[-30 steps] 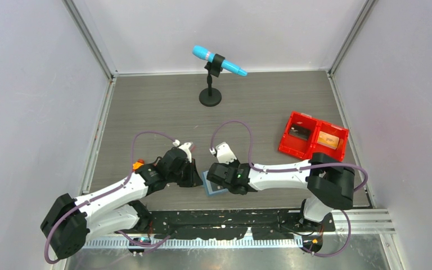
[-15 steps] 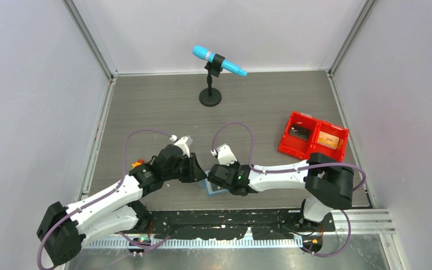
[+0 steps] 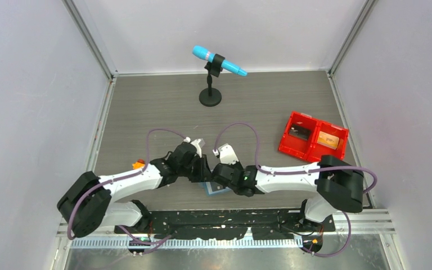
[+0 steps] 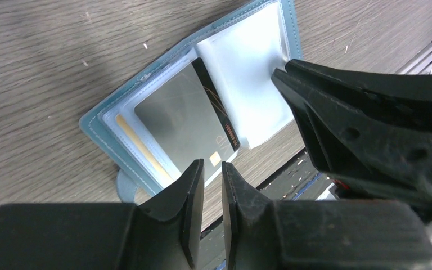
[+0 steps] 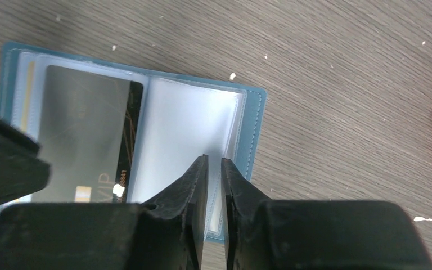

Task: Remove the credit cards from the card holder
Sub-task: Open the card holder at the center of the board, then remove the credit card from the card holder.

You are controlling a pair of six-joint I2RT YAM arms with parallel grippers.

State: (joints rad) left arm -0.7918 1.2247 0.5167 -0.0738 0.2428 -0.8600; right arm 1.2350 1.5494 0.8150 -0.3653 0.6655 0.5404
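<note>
The card holder [image 4: 98,126] [image 5: 253,129] lies open and flat near the table's front edge, mostly hidden under both grippers in the top view [image 3: 216,190]. A dark credit card [image 4: 180,121] [image 5: 81,129] marked VIP sits in a clear sleeve on one half. A gold card edge [image 4: 140,147] peeks out under it. The other half shows an empty clear sleeve [image 5: 185,126]. My left gripper [image 4: 212,169] [image 3: 203,172] hovers at the dark card's corner, jaws a narrow slit apart, nothing between them. My right gripper [image 5: 214,163] [image 3: 217,174] is just as narrowly parted over the empty sleeve's outer edge.
A red two-compartment bin [image 3: 313,136] stands at the right with items in it. A blue microphone on a black stand [image 3: 211,84] is at the back. A small orange object [image 3: 139,164] lies beside the left arm. The black front rail [image 3: 230,216] runs just below the card holder.
The left arm has swung right and now meets the right gripper over the card holder. The right gripper's jaws have parted slightly.
</note>
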